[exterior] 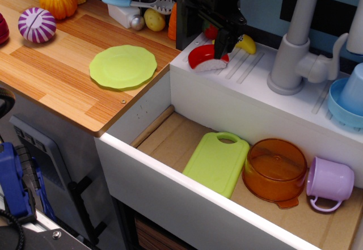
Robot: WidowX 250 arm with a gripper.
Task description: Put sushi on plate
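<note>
The sushi (203, 58), a red dome on a white base, lies on the white sink ledge (249, 85) by its left corner and looks slightly tilted. My black gripper (218, 45) hangs right over it. One dark finger (220, 45) reaches down over the sushi's right end, and the other finger is hidden behind the gripper body. I cannot tell whether the jaws grip the sushi. The round lime-green plate (123, 66) lies empty on the wooden counter (51, 63), to the left of the sushi and nearer the front.
A strawberry (211, 32) and a yellow banana (247, 44) lie just behind the sushi. A grey tap (295, 51) stands to the right. The open sink holds a green cutting board (215, 162), an orange pot (274, 170) and a purple cup (329, 183). Toy food and a spatula (136, 3) line the counter's back.
</note>
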